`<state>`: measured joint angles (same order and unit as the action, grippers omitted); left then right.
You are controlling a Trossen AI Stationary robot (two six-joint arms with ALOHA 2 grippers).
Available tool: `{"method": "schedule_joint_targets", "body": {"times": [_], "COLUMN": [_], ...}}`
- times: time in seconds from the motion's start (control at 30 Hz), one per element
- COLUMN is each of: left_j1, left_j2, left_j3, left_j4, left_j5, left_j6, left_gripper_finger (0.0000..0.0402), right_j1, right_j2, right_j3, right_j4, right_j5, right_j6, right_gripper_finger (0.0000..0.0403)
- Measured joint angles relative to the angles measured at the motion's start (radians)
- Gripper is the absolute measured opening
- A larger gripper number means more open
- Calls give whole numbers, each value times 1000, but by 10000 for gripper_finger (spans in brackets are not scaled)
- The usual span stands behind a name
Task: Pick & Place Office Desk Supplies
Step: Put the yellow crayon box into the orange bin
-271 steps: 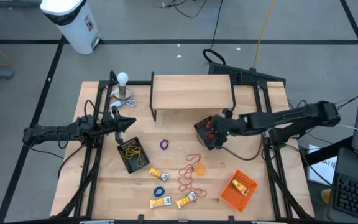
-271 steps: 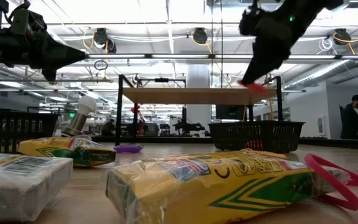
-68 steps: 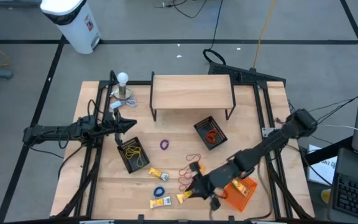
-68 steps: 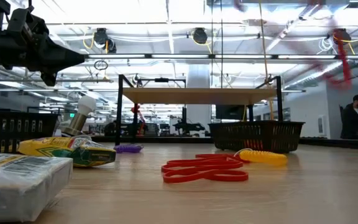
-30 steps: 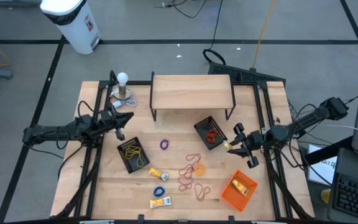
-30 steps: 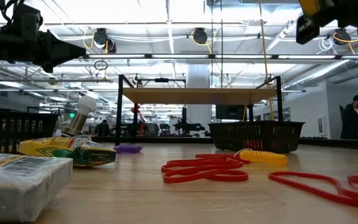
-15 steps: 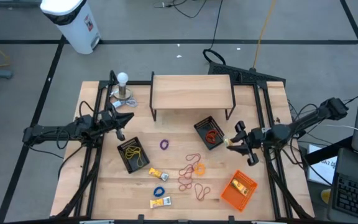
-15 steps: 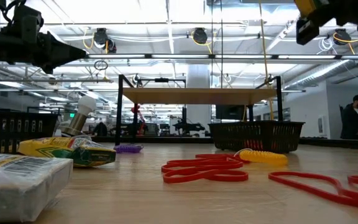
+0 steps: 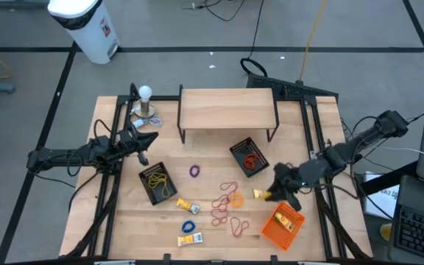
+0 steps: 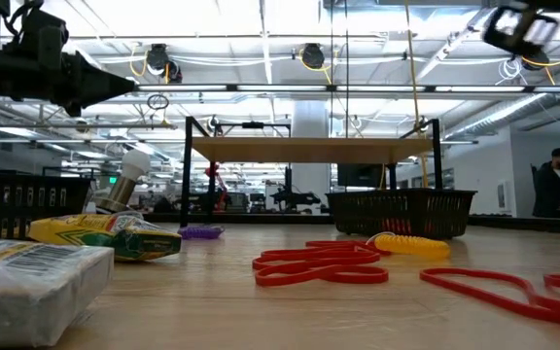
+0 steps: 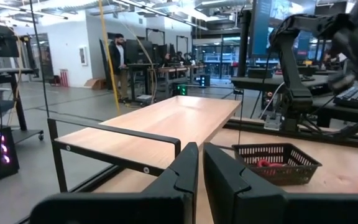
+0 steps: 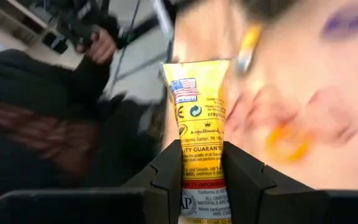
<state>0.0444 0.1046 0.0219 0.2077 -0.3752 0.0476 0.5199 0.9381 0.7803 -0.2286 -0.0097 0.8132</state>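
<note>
Now we see our right gripper (image 9: 266, 194) up in the air, just beside the orange plastic tray (image 9: 283, 224). Its two dark fingers (image 12: 166, 171) pinch a small shiny yellow packet (image 12: 200, 140) with tiny print on it. The table behind the packet is blurry there. Our left gripper (image 9: 147, 140) waits over the table's left side, fingers pressed together. On the smooth wooden table (image 9: 212, 173) lie thin red rubber loops (image 9: 220, 208), a purple loop (image 9: 194, 171) and a blue loop (image 9: 188, 227). More yellow packets (image 9: 187, 206) lie near them. A black mesh basket (image 9: 248, 157) holds something red, hard to make out.
</note>
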Motion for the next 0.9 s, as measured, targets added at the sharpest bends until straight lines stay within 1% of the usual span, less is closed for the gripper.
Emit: {"method": "schedule_joint_targets", "body": {"times": [0.1, 0.2, 0.33, 0.47, 0.57, 0.67, 0.83, 0.9], "left_j1": [0, 0, 0, 0, 0, 0, 0, 0], "left_j2": [0, 0, 0, 0, 0, 0, 0, 0], "left_j3": [0, 0, 0, 0, 0, 0, 0, 0], "left_j4": [-4, -5, -12, -23, -24, -24, -24, -24], "left_j5": [0, 0, 1, 3, 3, 3, 3, 3], "left_j6": [0, 0, -2, -4, -4, -4, -4, -4], "left_gripper_finger": [24, 24, 24, 24, 24, 24, 24, 24], "right_j1": [49, 108, 164, 193, 209, 223, 241, 247], "right_j2": [53, 98, 145, 189, 222, 255, 306, 318], "right_j3": [0, 0, 0, 0, 0, 0, 0, 0], "right_j4": [5, -2, -19, -114, -202, -253, -269, -263], "right_j5": [-84, -119, -122, -124, -126, -125, -127, -142], "right_j6": [192, 352, 500, 638, 693, 695, 720, 742], "right_gripper_finger": [83, 81, 77, 78, 80, 78, 77, 79]}}
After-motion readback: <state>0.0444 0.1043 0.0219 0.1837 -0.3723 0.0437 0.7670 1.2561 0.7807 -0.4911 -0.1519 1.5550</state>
